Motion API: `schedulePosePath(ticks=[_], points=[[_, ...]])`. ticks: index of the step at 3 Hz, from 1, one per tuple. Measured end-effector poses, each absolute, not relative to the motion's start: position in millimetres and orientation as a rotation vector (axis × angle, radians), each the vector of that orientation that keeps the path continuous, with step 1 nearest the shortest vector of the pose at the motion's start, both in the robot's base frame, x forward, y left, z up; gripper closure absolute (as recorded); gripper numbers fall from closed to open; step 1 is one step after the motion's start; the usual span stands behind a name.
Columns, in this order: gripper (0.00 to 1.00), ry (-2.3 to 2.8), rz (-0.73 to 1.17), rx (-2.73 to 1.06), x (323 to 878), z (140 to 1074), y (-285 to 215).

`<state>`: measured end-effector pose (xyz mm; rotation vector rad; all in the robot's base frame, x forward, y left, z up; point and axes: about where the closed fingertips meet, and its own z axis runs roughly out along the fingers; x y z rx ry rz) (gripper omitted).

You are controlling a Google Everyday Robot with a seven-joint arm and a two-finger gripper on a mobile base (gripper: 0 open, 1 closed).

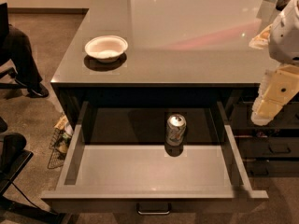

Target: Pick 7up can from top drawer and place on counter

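The arm [286, 31] enters from the right edge, its white upper segment above the right end of the counter [187, 36] and its pale yellowish lower segment angling down and to the left past the counter's front edge. This segment is one of the gripper's fingers, hanging just outside the right wall of the drawer [140, 169], above drawer level; it holds nothing and touches nothing. The gripper is open. The drawer is pulled fully out beneath the counter, with its bar handle [153, 210] on the front panel. The can [176, 129] stands upright on the drawer floor, near the back and slightly right of centre, well apart from the gripper and clear of both side walls. It is the only item in the drawer. A white bowl [106, 47] sits on the counter near the front left corner.
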<state>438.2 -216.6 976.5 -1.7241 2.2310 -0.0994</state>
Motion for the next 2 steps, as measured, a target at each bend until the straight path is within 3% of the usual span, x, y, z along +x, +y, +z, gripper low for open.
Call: schedulePosePath(ticks=[2], points=[[0.0, 2.221, -0.068, -1.699, 440.3, 970.1, -217.1]])
